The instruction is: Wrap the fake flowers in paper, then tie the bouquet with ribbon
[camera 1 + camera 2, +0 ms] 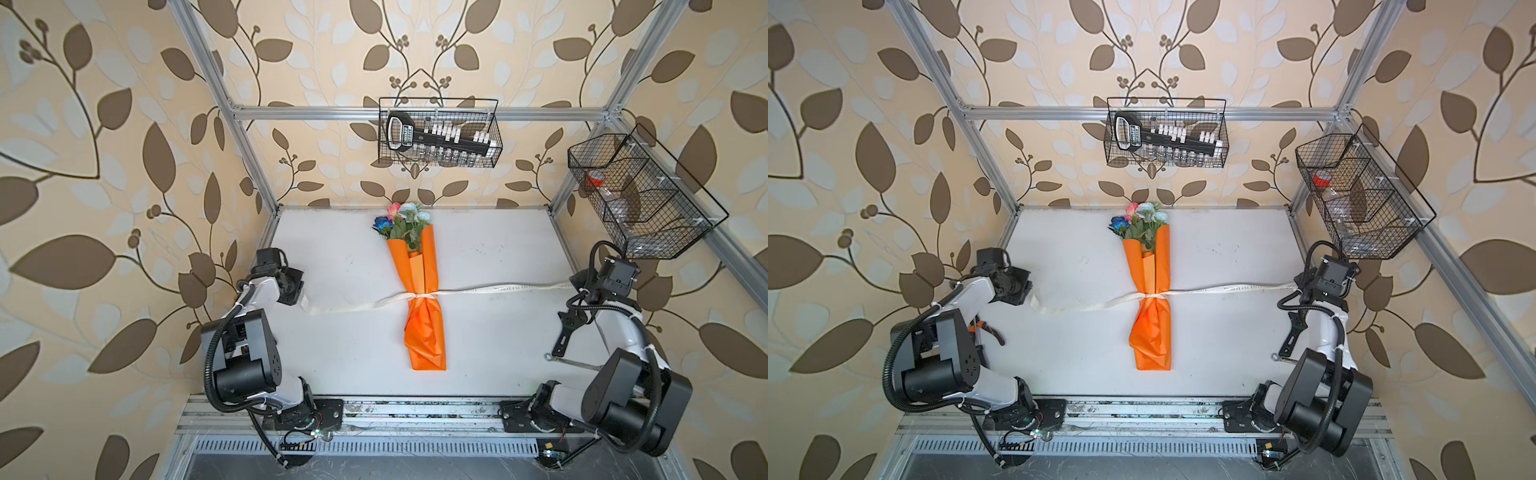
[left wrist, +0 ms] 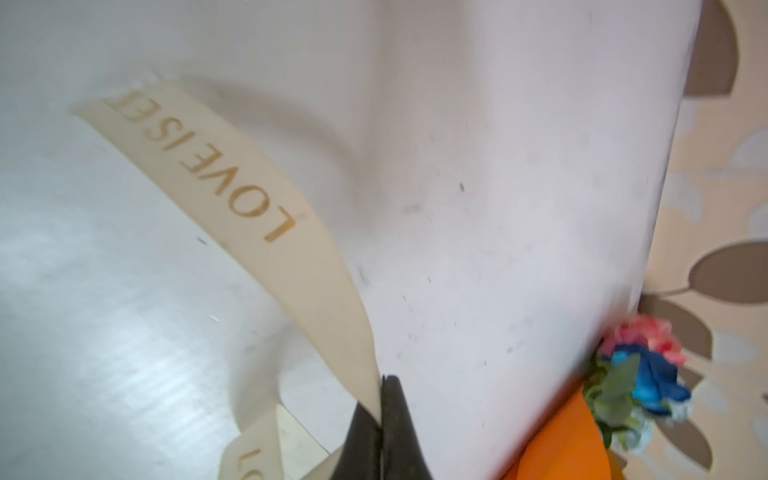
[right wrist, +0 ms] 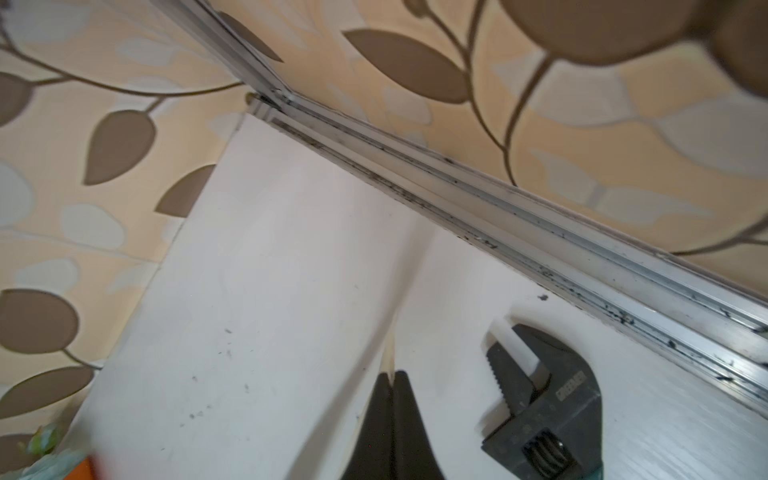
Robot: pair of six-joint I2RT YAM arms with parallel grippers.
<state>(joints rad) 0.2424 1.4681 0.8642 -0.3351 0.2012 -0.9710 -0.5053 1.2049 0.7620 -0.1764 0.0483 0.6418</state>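
The bouquet of fake flowers point(image 1: 424, 299) point(image 1: 1152, 299) lies lengthwise in mid-table, wrapped in orange paper, with its blooms point(image 2: 640, 374) toward the back wall. A cream ribbon point(image 1: 498, 289) point(image 1: 1225, 287) with gold lettering is knotted around its waist, and its two ends run out sideways. My left gripper point(image 1: 298, 293) point(image 2: 384, 380) is shut on the left ribbon end point(image 2: 232, 183), which sags onto the table. My right gripper point(image 1: 577, 286) point(image 3: 392, 376) is shut on the right ribbon end, seen edge-on point(image 3: 389, 353) and stretched fairly straight.
A black adjustable wrench point(image 3: 540, 407) point(image 1: 566, 334) and a thin metal spanner point(image 1: 569, 363) lie by the right arm. A wire basket point(image 1: 440, 133) with a socket set hangs on the back rail. Another wire basket point(image 1: 640, 195) hangs at the right. An aluminium frame rail point(image 3: 540, 232) borders the table.
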